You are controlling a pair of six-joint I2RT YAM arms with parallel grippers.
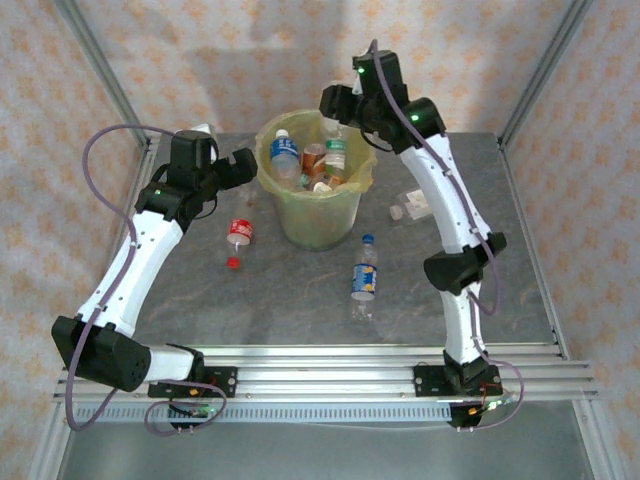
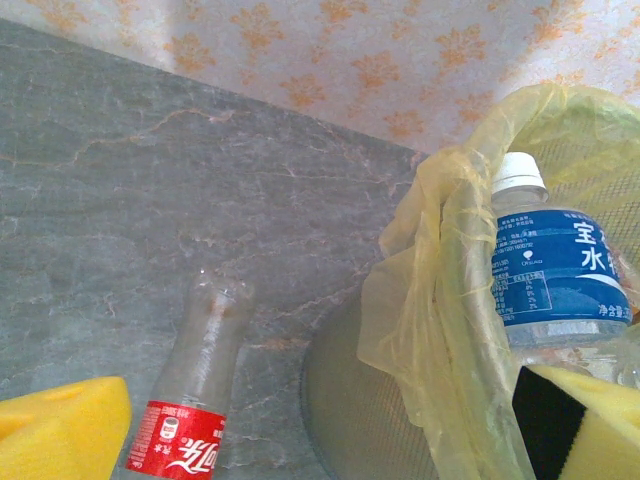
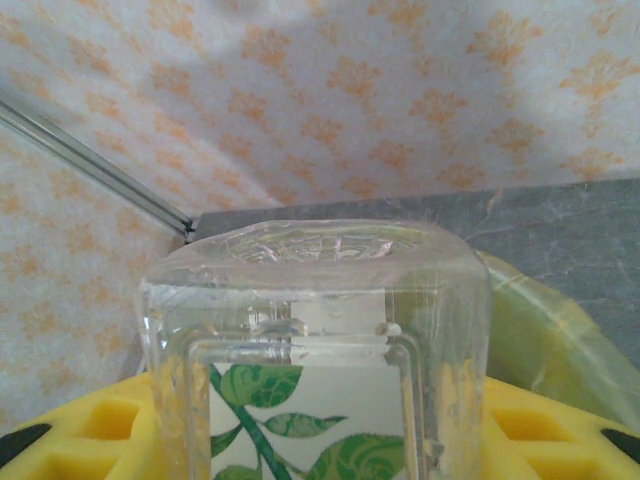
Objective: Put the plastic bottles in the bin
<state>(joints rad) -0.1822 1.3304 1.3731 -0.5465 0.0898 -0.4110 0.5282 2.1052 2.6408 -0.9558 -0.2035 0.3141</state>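
The right claw (image 1: pixel 338 112) is clamped on a clear leaf-labelled bottle (image 3: pixel 315 330), over the bin's (image 1: pixel 320 222) rim at 1 o'clock. The left claw (image 1: pixel 243 168), spread wide, sits at the bin's 9 o'clock. On the desk (image 1: pixel 200 300), a red-labelled bottle (image 1: pixel 240 230) lies at the bin's 8 o'clock and a blue-labelled bottle (image 1: pixel 365 276) at 5 o'clock.

Robot lab test cell. Grey stone-look table (image 1: pixel 300 310) is boxed in by aluminium frame posts (image 1: pixel 93 60) at its corners. Orange-flower backdrop (image 1: pixel 200 60) hangs behind the table. Robot arms (image 1: pixel 455 230) are bolted to an aluminium rail (image 1: pixel 330 378) along the table's near edge.
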